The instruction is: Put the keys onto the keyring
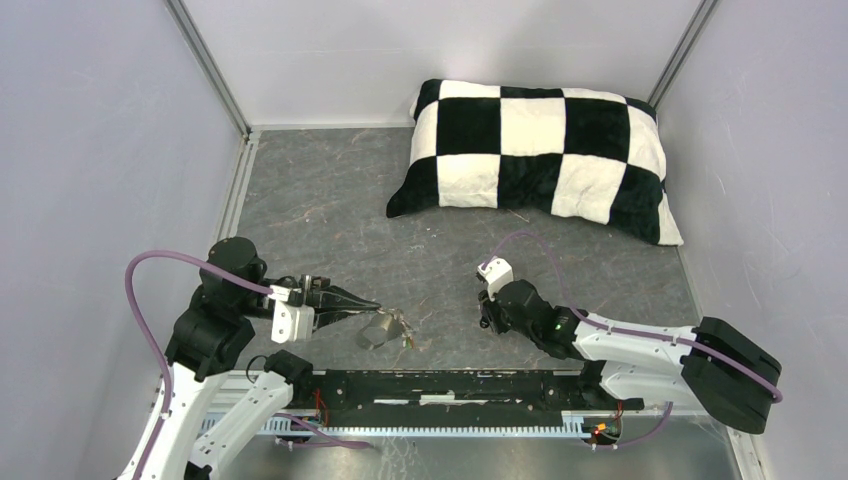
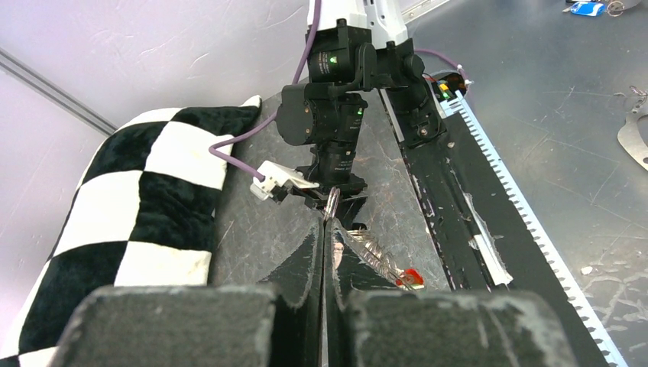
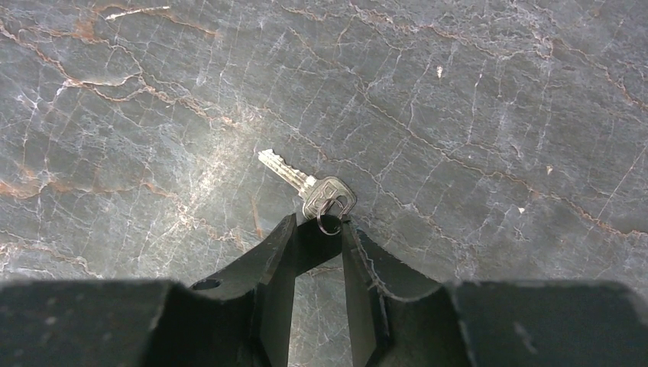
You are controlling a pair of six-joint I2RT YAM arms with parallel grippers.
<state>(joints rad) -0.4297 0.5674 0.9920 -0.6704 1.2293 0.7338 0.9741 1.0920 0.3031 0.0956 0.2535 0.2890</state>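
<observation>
Grey-brown keyring [image 1: 374,331]: held up high over the near left of the worktop [image 1: 330,200], right at the tips of the left fingers [image 2: 304,264]. It is well clear of the surface.
State of left fingers: clenched tight with no gap. They are grasping the keyring by a thin metal loop [image 2: 332,202] that pokes out past the tips.
Bunched keys [image 2: 376,256]: small and silvery, with a red tag [image 2: 413,277], just to one side of the clenched tips in the left wrist view and close against the keyring.
Loose key [image 3: 306,182]: silver, lying flat on the marbled grey worktop. Its blade points away from the right fingers [image 3: 277,256] and its head is nearest them. A small split ring [image 3: 319,219] is threaded through the head.
State of right fingers: released, standing apart with a clear gap, one tip on either side of the split ring. Whether either tip touches the ring cannot be told.
Right arm [image 1: 640,345]: reaches in from the near right with its wrist bent down to the worktop, well apart from the keyring. In the overhead view it hides the loose key.
Left arm [image 1: 215,320]: comes in from the near left, with its fingers pointing toward the right arm.
Pillow [image 1: 540,150]: black-and-white checked, at the far right of the worktop by the back wall, well apart from both arms.
Cables [image 1: 150,262]: purple, one looping from each wrist.
</observation>
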